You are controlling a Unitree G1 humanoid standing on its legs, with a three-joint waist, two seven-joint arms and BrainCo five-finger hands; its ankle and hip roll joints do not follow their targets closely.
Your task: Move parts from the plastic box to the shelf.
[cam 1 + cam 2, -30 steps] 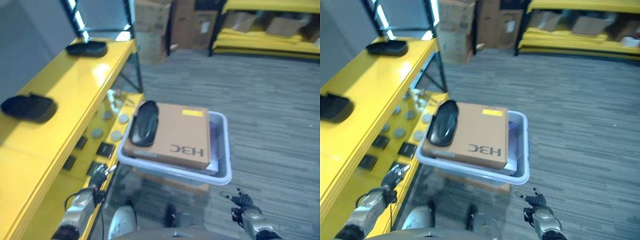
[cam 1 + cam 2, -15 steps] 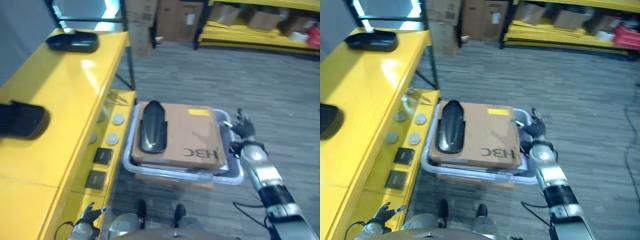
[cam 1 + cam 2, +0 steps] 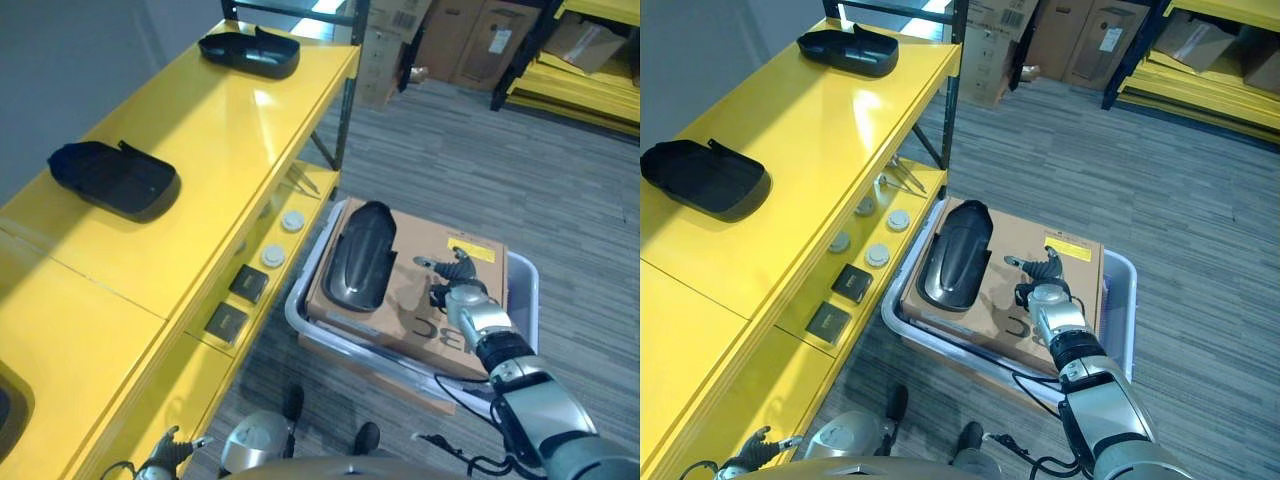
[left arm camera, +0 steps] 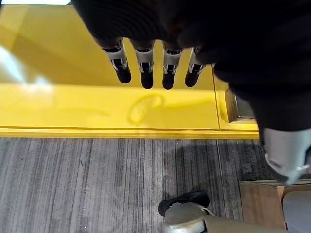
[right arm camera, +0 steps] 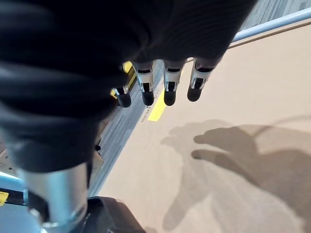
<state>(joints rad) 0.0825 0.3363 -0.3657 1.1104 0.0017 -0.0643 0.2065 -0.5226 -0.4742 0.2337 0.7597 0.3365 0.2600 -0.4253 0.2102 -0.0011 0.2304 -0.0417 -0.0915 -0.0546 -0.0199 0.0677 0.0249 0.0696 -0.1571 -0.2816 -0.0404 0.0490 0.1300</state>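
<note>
Shelf (image 3: pixel 200 130): a yellow shelf runs along the left, its broad top the landing place for the parts; three black moulded parts already lie on it, one near-left (image 3: pixel 112 177), one farther along and one at the far end (image 3: pixel 248 50), well apart, which leaves bare space between them for another.
Lower ledge (image 3: pixel 855 270): small round discs and dark square pieces sit on the ledge below the top, just left of the box.
Left hand (image 4: pixel 146 68): hangs low at the near left beside the shelf's front edge, fingers straight and relaxed, holding nothing; probably parked out of the way.
Plastic box (image 3: pixel 522 285): a pale tub on a cardboard box right of the shelf, within reach of both.
Cardboard carton (image 3: pixel 440 280): lies flat in the tub and serves as a platform.
Remaining part (image 3: pixel 358 255): a black curved shell lying on the carton's left half, untouched.
Right hand (image 3: pixel 455 285): hovers over the carton just right of the part, fingers loosely spread and empty; likely lined up to reach left for it.
</note>
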